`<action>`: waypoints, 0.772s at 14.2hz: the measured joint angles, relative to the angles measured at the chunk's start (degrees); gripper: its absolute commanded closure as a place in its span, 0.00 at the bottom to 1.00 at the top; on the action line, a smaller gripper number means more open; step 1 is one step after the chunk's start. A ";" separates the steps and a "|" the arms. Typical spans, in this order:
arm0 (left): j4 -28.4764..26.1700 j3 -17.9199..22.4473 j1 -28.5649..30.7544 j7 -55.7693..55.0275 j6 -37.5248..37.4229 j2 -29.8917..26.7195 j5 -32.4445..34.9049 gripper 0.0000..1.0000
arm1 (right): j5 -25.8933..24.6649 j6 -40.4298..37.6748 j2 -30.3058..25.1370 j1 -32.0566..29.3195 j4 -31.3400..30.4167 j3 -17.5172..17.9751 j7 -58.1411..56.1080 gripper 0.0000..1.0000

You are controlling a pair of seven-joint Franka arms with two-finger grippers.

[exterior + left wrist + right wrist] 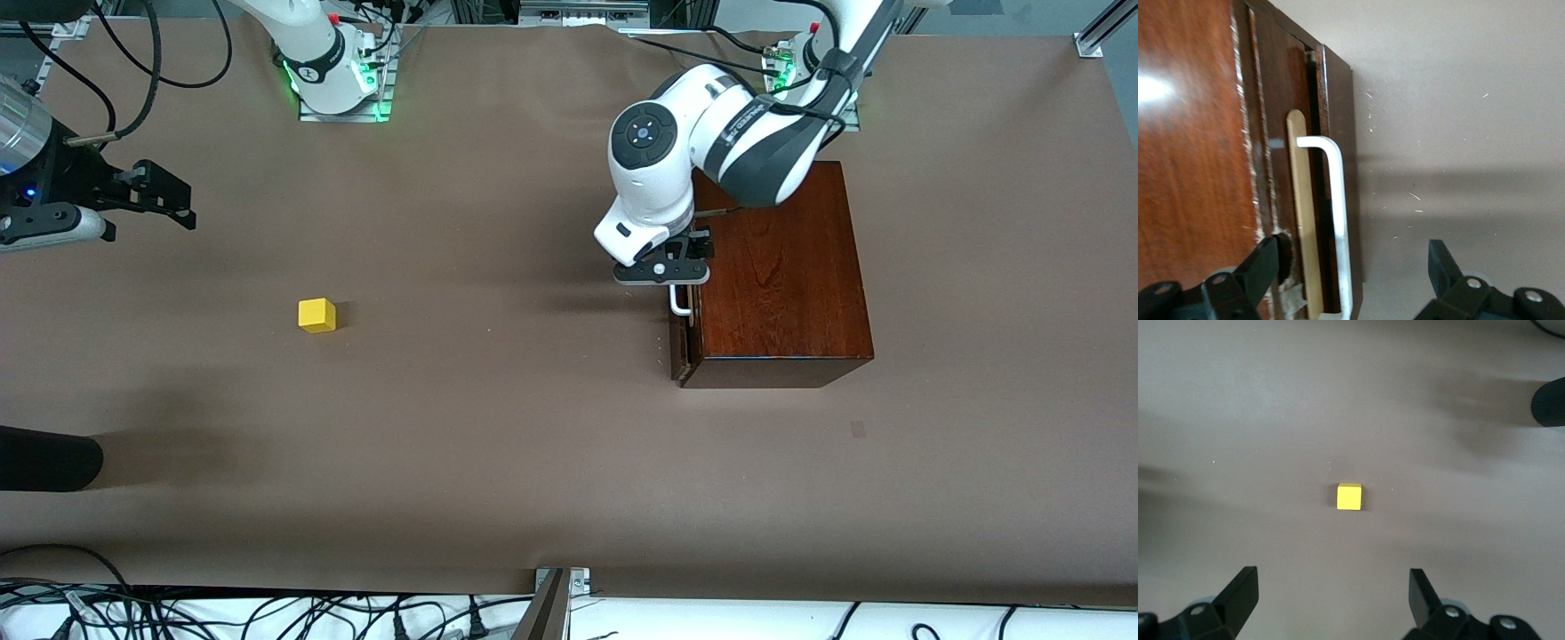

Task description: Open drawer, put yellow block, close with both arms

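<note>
The mahogany box (782, 267) stands toward the left arm's end of the table. Its drawer front (683, 351) faces the right arm's end and is shut, with a strip of pale wood (1303, 220) on it behind the handle. My left gripper (677, 271) is open and hangs over the white bar handle (680, 305), its fingers either side of the handle (1338, 207) without touching it. The yellow block (317, 315) sits alone on the table. My right gripper (182, 203) is open and empty, up in the air near the right arm's end, with the block (1349, 497) in its view.
A dark rounded object (44, 458) pokes in at the table's edge at the right arm's end, nearer the front camera than the block. Cables lie along the front edge (267, 613). Brown tabletop (498, 400) lies between block and box.
</note>
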 measured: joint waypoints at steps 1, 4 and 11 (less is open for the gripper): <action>-0.56 0.00 -0.51 -0.80 0.45 0.18 0.32 0.00 | 0.00 0.00 0.00 0.00 0.00 0.00 0.00 0.00; -1.49 -0.01 -1.51 -2.40 1.00 1.03 3.11 0.00 | 0.00 0.00 0.00 0.00 0.00 0.00 0.00 0.00; -1.88 0.00 -2.11 -3.03 3.66 3.79 3.46 0.00 | 0.00 -0.04 0.00 0.00 0.00 0.00 0.01 0.00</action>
